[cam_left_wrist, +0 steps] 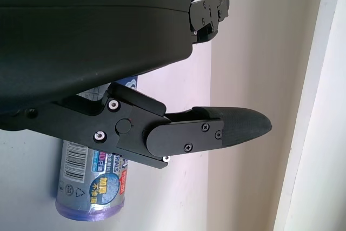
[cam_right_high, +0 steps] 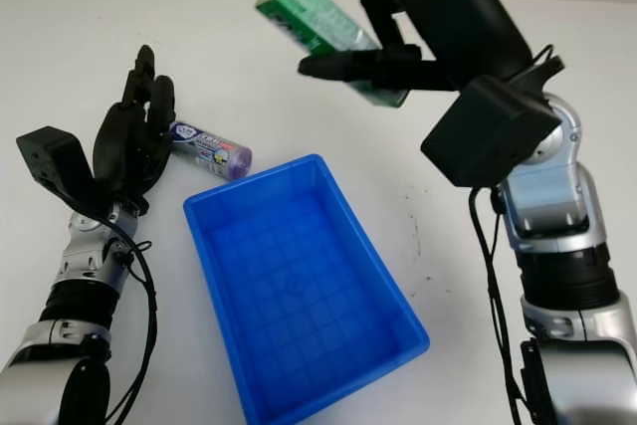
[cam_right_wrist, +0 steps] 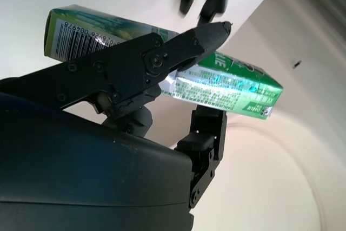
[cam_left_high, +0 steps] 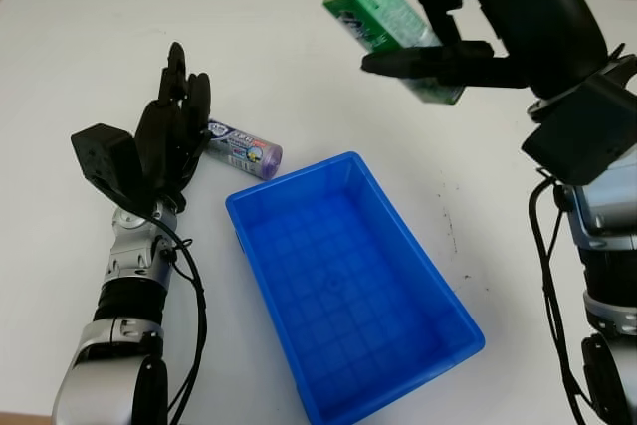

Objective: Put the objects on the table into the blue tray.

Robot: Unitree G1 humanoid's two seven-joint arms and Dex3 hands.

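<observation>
R hand (cam_left_high: 468,17): pinching green carton (cam_left_high: 388,17), raised above table (cam_left_high: 60,57), beyond blue tray (cam_left_high: 348,276).
L hand (cam_left_high: 169,131): open, beside purple roll (cam_left_high: 242,147), left of tray.

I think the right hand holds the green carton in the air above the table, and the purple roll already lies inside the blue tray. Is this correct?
Not entirely. The right hand does hold the green carton in the air, but the purple roll lies on the table beside the left hand, outside the blue tray. The left eye view shows this.
</observation>
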